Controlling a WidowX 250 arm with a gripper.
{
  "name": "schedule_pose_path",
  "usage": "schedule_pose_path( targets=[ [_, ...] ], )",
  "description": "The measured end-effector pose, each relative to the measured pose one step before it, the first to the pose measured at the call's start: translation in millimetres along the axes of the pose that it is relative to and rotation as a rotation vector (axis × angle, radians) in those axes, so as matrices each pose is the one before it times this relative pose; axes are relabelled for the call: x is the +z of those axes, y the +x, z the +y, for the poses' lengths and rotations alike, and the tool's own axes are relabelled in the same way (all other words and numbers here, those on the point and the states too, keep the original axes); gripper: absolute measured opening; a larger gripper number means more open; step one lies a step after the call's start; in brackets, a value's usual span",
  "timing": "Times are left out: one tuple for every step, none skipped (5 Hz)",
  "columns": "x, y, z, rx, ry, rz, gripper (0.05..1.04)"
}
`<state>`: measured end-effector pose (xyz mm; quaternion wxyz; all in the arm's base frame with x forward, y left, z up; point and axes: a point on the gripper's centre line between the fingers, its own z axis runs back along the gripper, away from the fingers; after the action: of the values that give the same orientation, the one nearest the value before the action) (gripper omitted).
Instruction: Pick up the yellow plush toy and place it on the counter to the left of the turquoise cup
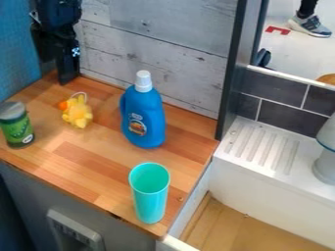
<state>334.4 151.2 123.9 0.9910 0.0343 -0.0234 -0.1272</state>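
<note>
Loose things on counter (78, 166): counting four. Bottles: one is standing, blue (143, 120). Cups: one is standing, teal (150, 193). Lidded containers, green: one is standing (17, 130). Soft-looking toys, yellow and orange: one is sitting (79, 113). Tops: two are showing on these, one white cap (143, 81) and one greyish lid (11, 110). Counters: one is carrying all four. Claws: one is hanging, black (68, 78). Ribbed white ledges: one is showing (294, 180). Pale grey objects on ledge: one is standing, partly cut off (327, 164). Dark uprights: one is rising (232, 73). Pale panels on counter front: one is showing (87, 240). Dark wall tiles (274, 88): at least four are showing
</note>
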Motion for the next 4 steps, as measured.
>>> schedule_pose_path(
  targets=[
    [-14.61, -1.73, -2.63, 0.0117, -0.024, 0.026, 1.001],
    [-13.05, 12.61, -0.56, 0.2188, 0.0054, -0.1026, 1.001],
    [-2.06, 8.63, 1.34, 0.1776, 0.0022, -0.0517, 1.001],
    [-12.03, 0.76, 5.64, 0.1687, 0.0337, 0.0061, 1.001]
  ],
)
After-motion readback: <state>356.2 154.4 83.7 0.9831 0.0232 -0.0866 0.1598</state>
